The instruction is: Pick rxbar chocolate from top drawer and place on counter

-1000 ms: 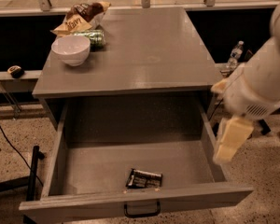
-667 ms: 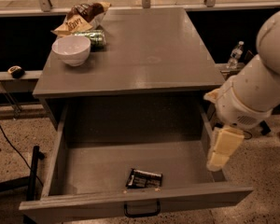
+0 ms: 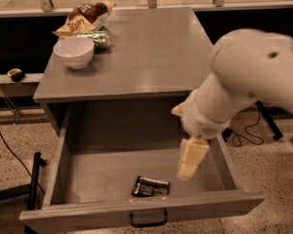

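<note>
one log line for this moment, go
stage: reach | tool: over open top drawer, beside rxbar chocolate, apart | counter: no bar yet

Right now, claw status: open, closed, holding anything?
Claw: open; it hangs over the open grey top drawer, right of the dark-wrapped snack bar lying on the drawer floor, not touching it.

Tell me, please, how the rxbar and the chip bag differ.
The rxbar is small, flat and dark; the chip bag is larger, crinkled, brown and yellow. The rxbar lies in the open drawer; the chip bag sits on the counter. The pincer hangs over the drawer, near the rxbar. Both are wrapped snacks.
</note>
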You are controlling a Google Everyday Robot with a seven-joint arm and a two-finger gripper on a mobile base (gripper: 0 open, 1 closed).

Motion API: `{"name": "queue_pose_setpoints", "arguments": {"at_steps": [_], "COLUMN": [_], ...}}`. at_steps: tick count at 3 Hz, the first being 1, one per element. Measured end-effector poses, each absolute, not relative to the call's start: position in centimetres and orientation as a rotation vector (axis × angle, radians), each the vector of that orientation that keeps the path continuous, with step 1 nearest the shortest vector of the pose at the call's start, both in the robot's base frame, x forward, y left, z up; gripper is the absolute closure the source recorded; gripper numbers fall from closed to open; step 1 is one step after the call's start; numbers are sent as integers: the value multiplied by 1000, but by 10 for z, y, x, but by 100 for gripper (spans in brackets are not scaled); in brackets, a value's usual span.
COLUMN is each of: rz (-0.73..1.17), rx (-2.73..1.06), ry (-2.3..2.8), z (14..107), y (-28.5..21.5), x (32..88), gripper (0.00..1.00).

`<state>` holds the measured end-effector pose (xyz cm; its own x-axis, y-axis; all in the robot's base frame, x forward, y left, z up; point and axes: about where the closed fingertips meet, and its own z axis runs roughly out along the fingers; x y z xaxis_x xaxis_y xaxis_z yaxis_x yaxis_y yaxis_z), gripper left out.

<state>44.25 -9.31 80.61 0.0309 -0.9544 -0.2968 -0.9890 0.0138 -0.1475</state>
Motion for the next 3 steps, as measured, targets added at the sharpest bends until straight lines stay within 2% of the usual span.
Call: {"name": "queue_pose_setpoints", "arguments": {"at_steps": [1, 2, 3], "rz": [146, 127, 119], "rx": [-2055, -2067, -2080], "ry": [1964, 2000, 2028], "z": [739, 680, 648], "y": [-46, -25, -17], "x": [448, 455, 462], "gripper": [25, 40, 40]}}
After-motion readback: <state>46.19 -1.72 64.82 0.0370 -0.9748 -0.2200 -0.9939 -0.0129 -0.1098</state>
